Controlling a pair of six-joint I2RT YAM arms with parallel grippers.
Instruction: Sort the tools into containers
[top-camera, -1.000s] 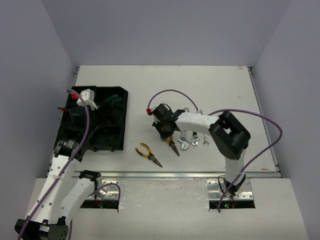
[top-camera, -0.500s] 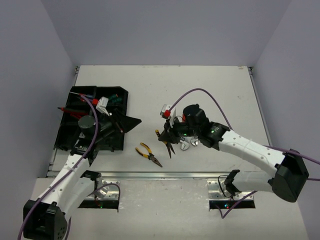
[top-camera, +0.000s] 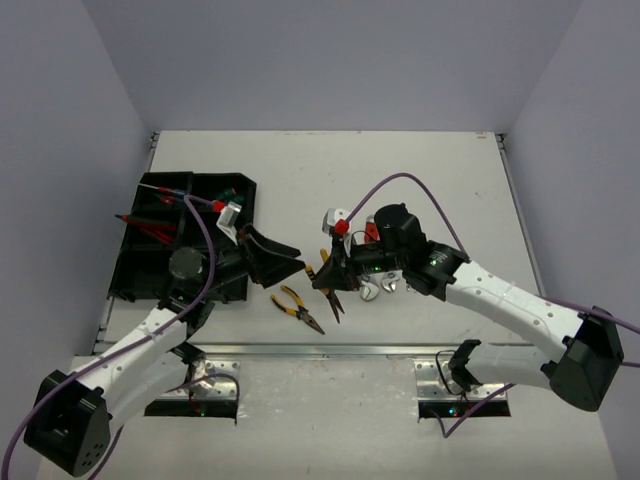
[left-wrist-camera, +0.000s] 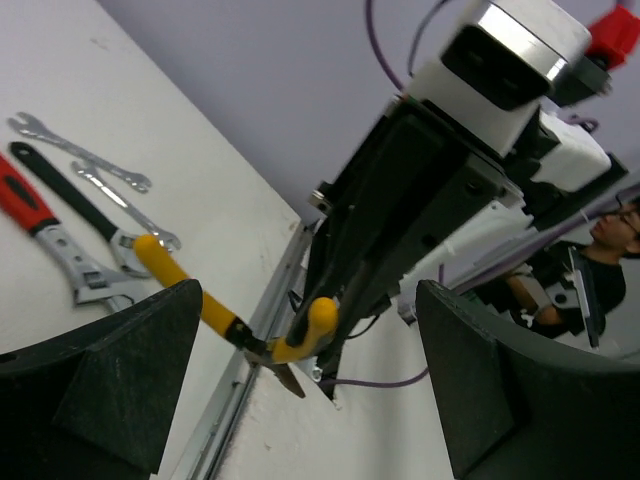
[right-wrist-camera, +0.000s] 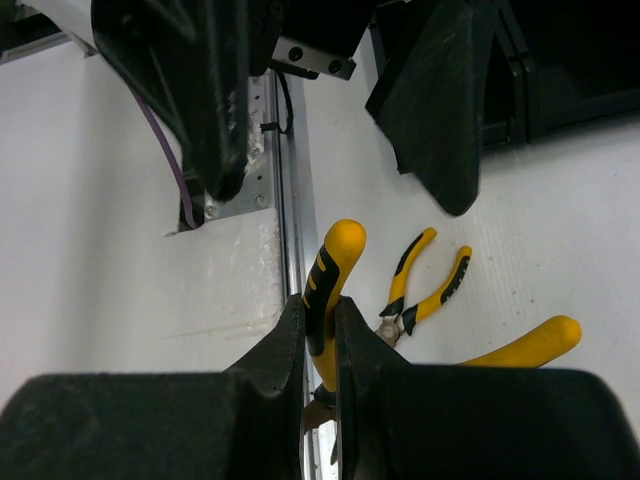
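The right arm is stretching from lower right toward frame centre, the right pincer (top-camera: 329, 273) clamping one handle of the yellow-handled pliers (right-wrist-camera: 334, 251). The left arm is reaching in from lower left, the left pincer (top-camera: 286, 262) gaping wide just beside those pliers. The black tray (top-camera: 134, 255) is sitting at upper left. A second pair of pliers (top-camera: 297, 308) is lying on the surface (top-camera: 420, 180) at lower centre.

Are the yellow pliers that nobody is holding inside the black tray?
No, those pliers lie on the white table, just right of the black tray.
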